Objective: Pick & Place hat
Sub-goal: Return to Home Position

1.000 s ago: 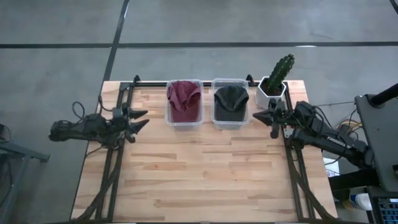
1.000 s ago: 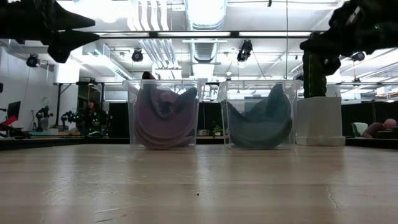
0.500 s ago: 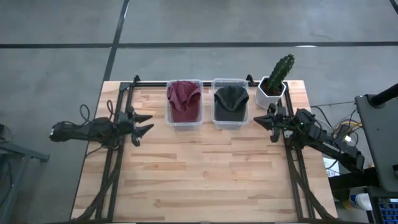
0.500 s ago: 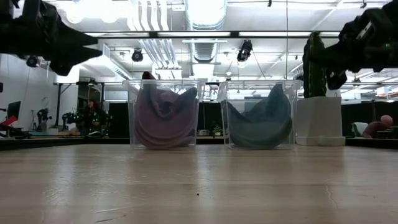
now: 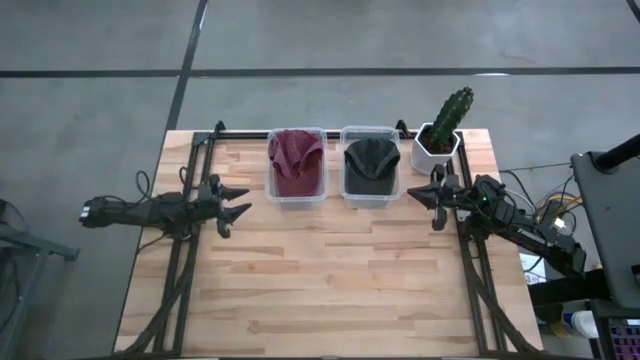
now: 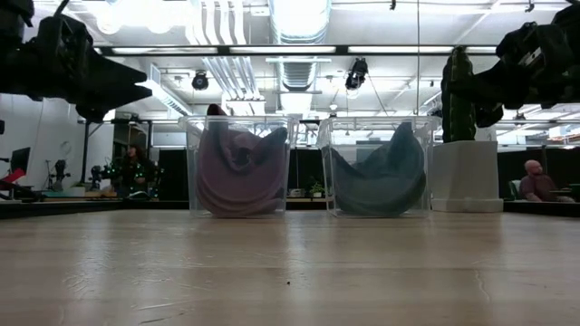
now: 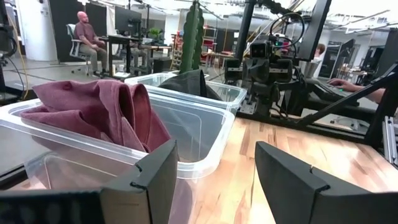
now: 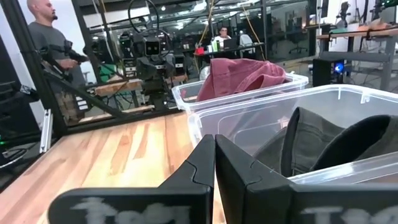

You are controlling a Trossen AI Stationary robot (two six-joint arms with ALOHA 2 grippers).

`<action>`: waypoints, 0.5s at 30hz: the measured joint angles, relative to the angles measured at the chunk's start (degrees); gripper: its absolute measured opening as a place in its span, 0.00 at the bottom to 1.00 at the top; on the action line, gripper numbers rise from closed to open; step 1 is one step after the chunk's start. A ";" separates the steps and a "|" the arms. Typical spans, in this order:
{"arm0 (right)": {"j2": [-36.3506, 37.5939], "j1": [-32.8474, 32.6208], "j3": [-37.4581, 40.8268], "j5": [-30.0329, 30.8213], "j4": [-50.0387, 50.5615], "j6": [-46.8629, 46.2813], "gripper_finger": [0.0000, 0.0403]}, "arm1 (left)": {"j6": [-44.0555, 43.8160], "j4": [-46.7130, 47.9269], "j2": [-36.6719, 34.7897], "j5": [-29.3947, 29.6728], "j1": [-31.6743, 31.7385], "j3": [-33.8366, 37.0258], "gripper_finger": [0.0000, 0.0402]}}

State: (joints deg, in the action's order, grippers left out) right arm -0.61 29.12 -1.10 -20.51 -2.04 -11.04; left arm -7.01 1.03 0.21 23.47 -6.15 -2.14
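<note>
A dark red hat [image 5: 295, 160] lies crumpled in the left clear bin [image 5: 296, 199]. A dark grey hat [image 5: 371, 162] lies in the right clear bin [image 5: 368, 204]. Both bins stand near the table's far edge. My left gripper [image 5: 248, 199] hovers open to the left of the red hat's bin, above the table; in its wrist view the left gripper [image 7: 214, 165] points past the red hat [image 7: 106, 109]. My right gripper [image 5: 412, 194] hovers shut to the right of the grey hat's bin, its wrist view facing the grey hat [image 8: 323, 143].
A cactus in a white pot [image 5: 440, 138] stands at the far right corner, just behind my right gripper. Black rails [image 5: 178, 280] run along the table's left and right sides. Bare wood [image 5: 330, 280] stretches across the near half. People sit in the room beyond.
Both grippers have come down lower over the table. My left gripper has also shifted a little toward the near edge and toward the red hat's bin. Both hats and both bins have stayed where they were.
</note>
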 joint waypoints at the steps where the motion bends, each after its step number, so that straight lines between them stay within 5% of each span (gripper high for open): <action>1: -0.12 -0.02 0.00 0.00 -0.02 0.06 0.02 | -0.02 -0.01 0.05 -0.01 0.00 0.01 0.52; 15: -0.71 0.00 0.02 0.09 0.04 1.27 0.02 | -0.48 0.24 0.09 0.10 0.03 0.10 0.52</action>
State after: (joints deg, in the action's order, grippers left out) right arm -1.32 29.12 -1.08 -20.43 -2.00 -9.77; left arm -7.49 1.27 0.30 23.57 -6.13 -2.04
